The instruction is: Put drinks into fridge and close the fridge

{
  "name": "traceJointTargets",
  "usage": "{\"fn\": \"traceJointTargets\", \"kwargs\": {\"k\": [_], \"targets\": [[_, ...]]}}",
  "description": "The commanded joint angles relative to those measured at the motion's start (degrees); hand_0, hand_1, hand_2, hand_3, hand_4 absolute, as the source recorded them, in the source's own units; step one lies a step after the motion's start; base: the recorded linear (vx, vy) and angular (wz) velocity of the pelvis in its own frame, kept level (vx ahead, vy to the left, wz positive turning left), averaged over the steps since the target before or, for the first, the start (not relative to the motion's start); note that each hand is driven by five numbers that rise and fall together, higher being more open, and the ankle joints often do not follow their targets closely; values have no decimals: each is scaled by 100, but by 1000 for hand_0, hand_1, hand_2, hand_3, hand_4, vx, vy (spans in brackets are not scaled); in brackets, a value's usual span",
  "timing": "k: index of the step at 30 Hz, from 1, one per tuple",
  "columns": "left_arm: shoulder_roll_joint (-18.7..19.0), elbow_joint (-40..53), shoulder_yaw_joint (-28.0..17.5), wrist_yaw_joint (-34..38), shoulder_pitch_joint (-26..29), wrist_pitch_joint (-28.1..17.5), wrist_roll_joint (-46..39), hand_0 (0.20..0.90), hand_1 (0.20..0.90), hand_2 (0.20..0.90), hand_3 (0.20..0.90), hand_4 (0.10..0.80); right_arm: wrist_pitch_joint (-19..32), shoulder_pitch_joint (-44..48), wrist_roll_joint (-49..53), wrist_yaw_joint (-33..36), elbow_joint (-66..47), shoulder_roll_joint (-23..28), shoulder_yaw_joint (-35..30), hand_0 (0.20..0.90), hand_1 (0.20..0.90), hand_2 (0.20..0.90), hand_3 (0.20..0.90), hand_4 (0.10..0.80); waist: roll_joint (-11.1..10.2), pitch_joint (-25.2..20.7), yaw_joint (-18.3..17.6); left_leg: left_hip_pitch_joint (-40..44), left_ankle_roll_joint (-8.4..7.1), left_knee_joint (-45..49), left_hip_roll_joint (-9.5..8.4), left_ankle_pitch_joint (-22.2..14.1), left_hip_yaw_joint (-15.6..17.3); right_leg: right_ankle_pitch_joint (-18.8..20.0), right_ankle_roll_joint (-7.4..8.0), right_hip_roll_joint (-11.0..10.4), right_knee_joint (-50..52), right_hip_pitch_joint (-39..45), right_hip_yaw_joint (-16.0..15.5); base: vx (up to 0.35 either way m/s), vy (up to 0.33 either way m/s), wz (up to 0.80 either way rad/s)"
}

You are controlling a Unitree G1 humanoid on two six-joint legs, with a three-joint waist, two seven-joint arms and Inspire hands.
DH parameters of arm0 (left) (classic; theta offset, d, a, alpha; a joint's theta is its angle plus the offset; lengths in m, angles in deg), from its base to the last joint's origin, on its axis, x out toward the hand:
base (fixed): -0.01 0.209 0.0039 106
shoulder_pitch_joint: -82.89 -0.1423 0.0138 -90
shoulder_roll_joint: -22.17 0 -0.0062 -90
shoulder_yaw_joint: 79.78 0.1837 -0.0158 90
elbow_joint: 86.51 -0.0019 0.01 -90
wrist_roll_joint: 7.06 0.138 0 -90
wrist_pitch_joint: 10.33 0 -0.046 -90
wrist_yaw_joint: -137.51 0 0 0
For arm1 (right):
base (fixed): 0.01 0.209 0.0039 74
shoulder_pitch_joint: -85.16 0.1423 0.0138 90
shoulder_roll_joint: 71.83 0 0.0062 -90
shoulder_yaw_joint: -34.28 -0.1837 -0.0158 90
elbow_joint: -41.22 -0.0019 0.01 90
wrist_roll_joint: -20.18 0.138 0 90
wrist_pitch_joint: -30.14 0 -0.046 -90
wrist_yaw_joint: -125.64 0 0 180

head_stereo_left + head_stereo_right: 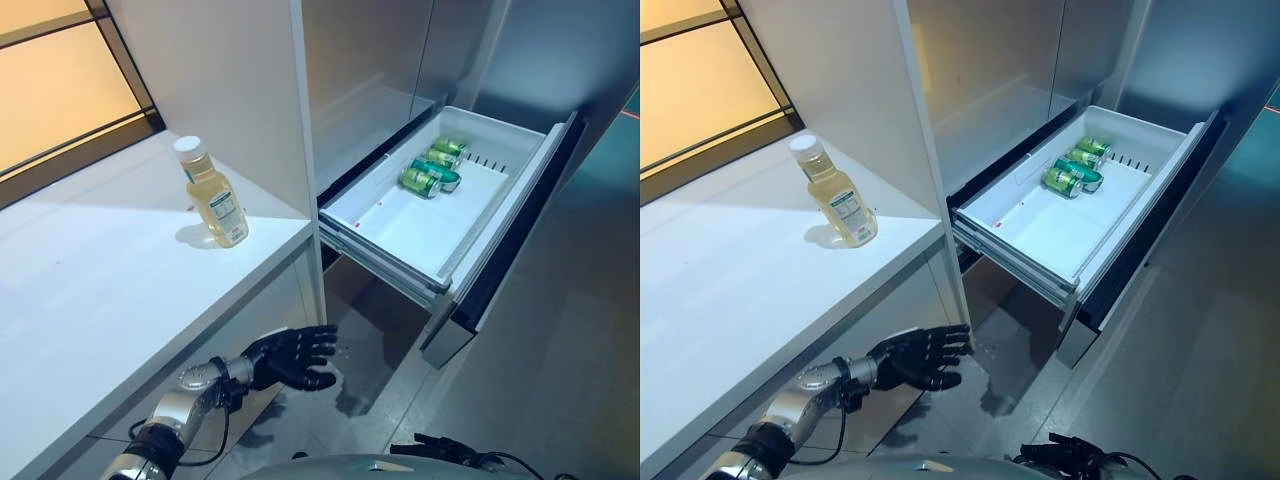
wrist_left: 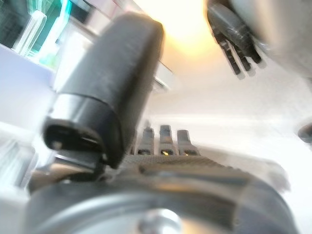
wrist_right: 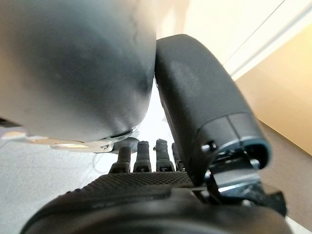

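A clear bottle of yellow drink with a white cap point(image 1: 213, 194) stands upright on the white counter point(image 1: 90, 290), near its right end. Green cans point(image 1: 434, 166) lie at the far end of the open white fridge drawer point(image 1: 400, 235). My left hand point(image 1: 290, 358) is open and empty, low in front of the counter's front face, below the bottle and left of the drawer. In the left wrist view its thumb point(image 2: 107, 87) stands out and the fingers are straight. My right hand point(image 3: 146, 183) is open and empty, close against my body.
The grey fridge front point(image 1: 370, 70) rises behind the drawer, and a white side panel point(image 1: 230, 80) stands between counter and fridge. The drawer's dark front panel point(image 1: 520, 230) juts out over the grey floor point(image 1: 560, 370). A window point(image 1: 50, 80) is at the far left.
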Motion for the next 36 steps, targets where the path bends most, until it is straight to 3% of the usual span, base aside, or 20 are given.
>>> {"fn": "traceJointTargets", "kwargs": {"k": [1, 4, 5, 6, 7, 11, 14, 19, 23, 30, 36], "targets": [[-382, 1420, -509, 193, 938, -443, -2419, 900, 900, 900, 900, 800, 251, 110, -169, -99, 403, 90, 12, 900, 900, 900, 900, 800, 82, -164, 53, 53, 304, 156, -275, -688, 156, -245, 371, 82, 506, -305, 168, 0, 0, 0], [-464, 1817, -734, 850, 1163, -1299, -3110, 900, 900, 900, 900, 800, 318, 34, -149, -30, 437, -5, 100, 900, 900, 900, 900, 800, 55, -200, 30, 128, 326, 154, -286, -732, 128, -278, 359, 88, 500, -231, 195, 44, -9, 1], [-468, 1934, -847, 1222, 1259, -1809, -3131, 900, 900, 900, 900, 800, 316, -5, -124, 9, 411, -55, 149, 900, 900, 900, 900, 800, 34, -214, 21, 156, 331, 158, -289, -746, 117, -292, 348, 93, 507, -206, 202, 40, -16, -3], [-475, 1974, -916, 1435, 1312, -1994, -3069, 900, 900, 900, 900, 800, 308, -25, -116, 29, 389, -80, 175, 900, 900, 900, 900, 800, 21, -215, 12, 176, 332, 157, -290, -753, 110, -302, 344, 96, 512, -188, 201, 36, -23, -2], [-448, 2003, -1039, 1843, 1402, -2592, -2789, 900, 900, 900, 900, 800, 313, -63, -96, 61, 367, -120, 223, 900, 900, 900, 900, 800, 2, -228, 2, 204, 334, 150, -292, -760, 97, -317, 337, 102, 513, -164, 201, 27, -22, -3], [-314, 2103, -1462, 2970, 1681, -3699, -1823, 900, 900, 900, 900, 800, 355, -168, 33, 119, 378, -219, 337, 900, 900, 900, 900, 800, -59, -288, -6, 289, 335, 124, -301, -774, 62, -368, 321, 118, 499, -76, 149, 29, -29, -5], [-225, 2226, -1665, 3714, 1886, -4013, -1172, 900, 900, 900, 900, 800, 325, -179, 115, 148, 405, -256, 403, 900, 900, 900, 900, 800, -95, -329, 8, 310, 327, 124, -305, -774, 33, -401, 304, 120, 503, -45, 107, 14, -16, 4], [-51, 2384, -1851, 4669, 2141, -4067, -18, 900, 900, 900, 900, 800, 275, -154, 197, 186, 423, -290, 466, 900, 900, 900, 900, 800, -129, -330, 14, 338, 317, 102, -297, -764, 7, -438, 281, 130, 529, -29, 69, 12, -10, 5], [263, 2387, -1854, 5316, 2322, -3698, 1038, 900, 900, 900, 900, 800, 229, -137, 212, 243, 362, -297, 529, 900, 900, 900, 900, 800, -136, -289, 6, 331, 305, 119, -288, -762, 23, -459, 262, 138, 541, -27, 63, 0, 0, 0], [672, 1812, -1701, 5966, 2368, -3142, 1711, 900, 900, 900, 900, 800, 129, -74, 291, 258, 277, -271, 573, 900, 900, 900, 900, 800, -130, -233, 33, 296, 299, 163, -302, -759, 29, -458, 262, 131, 541, -20, 50, 0, 0, 0], [814, 1167, -1665, 6669, 2181, -3237, 2048, 900, 900, 900, 900, 800, 58, -17, 342, 274, 241, -231, 578, 900, 900, 900, 900, 800, -124, -185, 54, 257, 296, 218, -312, -764, 38, -460, 268, 120, 566, -41, 55, 0, 0, 0]]}}
